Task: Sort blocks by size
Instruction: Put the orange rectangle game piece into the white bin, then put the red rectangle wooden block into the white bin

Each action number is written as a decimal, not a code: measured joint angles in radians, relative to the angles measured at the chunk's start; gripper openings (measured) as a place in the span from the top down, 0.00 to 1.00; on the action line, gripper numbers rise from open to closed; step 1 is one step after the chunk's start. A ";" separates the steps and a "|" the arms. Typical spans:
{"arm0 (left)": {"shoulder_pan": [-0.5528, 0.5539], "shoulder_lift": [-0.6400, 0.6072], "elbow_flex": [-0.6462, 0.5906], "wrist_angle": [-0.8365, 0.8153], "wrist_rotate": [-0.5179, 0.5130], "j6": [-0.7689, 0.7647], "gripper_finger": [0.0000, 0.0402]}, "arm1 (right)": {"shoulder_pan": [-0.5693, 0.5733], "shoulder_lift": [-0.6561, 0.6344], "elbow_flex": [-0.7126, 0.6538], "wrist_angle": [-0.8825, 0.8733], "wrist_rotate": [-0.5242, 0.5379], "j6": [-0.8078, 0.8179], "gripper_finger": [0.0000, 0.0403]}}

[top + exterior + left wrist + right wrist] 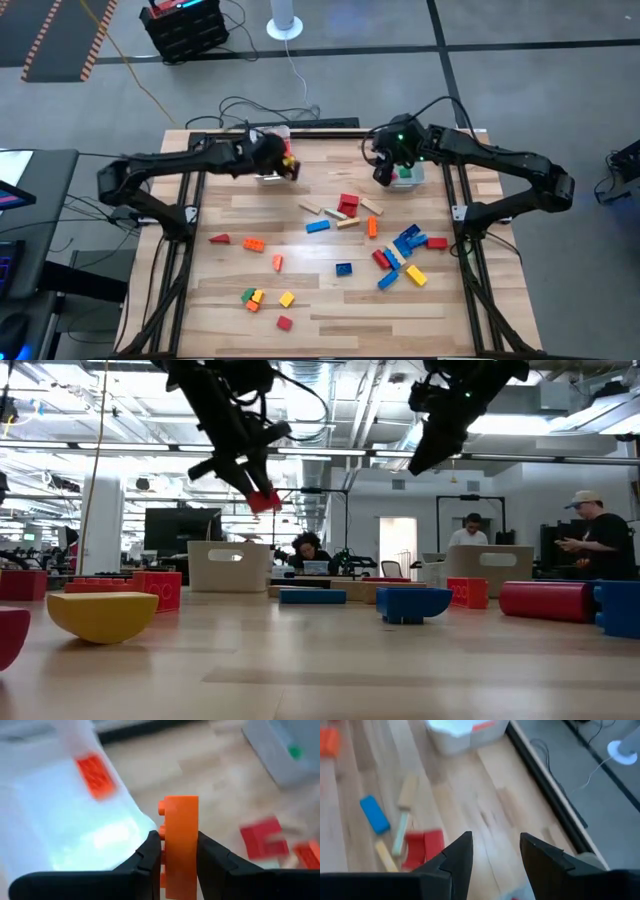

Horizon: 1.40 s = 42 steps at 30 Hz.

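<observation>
The left claw is clamping an orange block beside a clear bin; the right claw is hanging apart, empty, above the worktop.

We are seeing the left gripper clamping an upright orange brick beside a clear bin holding another orange brick.

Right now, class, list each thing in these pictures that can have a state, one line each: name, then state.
Left gripper: shut on the orange block, raised beside the left bin.
Orange block: held off the table, upright between the fingers.
Left bin: holds one orange block.
Right gripper: open, empty, above the table near the right bin.
Right bin: on the table, a green block inside.
Loose blocks: scattered on the table, unsorted.
</observation>
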 joint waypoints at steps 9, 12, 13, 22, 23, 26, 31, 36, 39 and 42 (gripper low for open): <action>0.158 0.045 -0.056 -0.127 0.089 0.054 0.65 | 0.033 0.000 0.000 0.061 0.002 0.024 0.52; 0.175 0.047 -0.057 -0.108 0.092 0.056 0.54 | 0.058 0.009 0.000 0.056 0.004 0.027 0.52; 0.181 0.047 -0.057 -0.108 0.097 0.061 0.50 | 0.069 0.013 0.000 0.053 0.003 0.028 0.52; 0.179 0.038 0.031 -0.078 0.189 0.156 0.41 | 0.166 0.136 0.000 0.001 -0.177 0.037 0.52; 0.169 0.038 0.046 -0.077 0.203 0.165 0.41 | 0.178 0.154 0.000 -0.007 -0.184 0.038 0.52; 0.122 0.037 0.083 -0.078 0.209 0.180 0.42 | 0.203 0.221 0.000 -0.018 -0.185 0.037 0.52; 0.040 0.037 0.114 -0.074 0.174 0.158 0.43 | 0.200 0.336 0.000 0.000 -0.183 -0.006 0.52; -0.022 0.034 0.127 -0.089 0.133 0.125 0.43 | 0.161 0.419 0.000 0.012 -0.182 -0.054 0.51; -0.052 0.012 0.127 -0.092 0.104 0.116 0.43 | 0.129 0.443 0.000 0.011 -0.181 -0.071 0.47; -0.064 -0.018 0.127 -0.110 0.071 0.100 0.43 | 0.106 0.453 0.000 0.017 -0.178 -0.112 0.42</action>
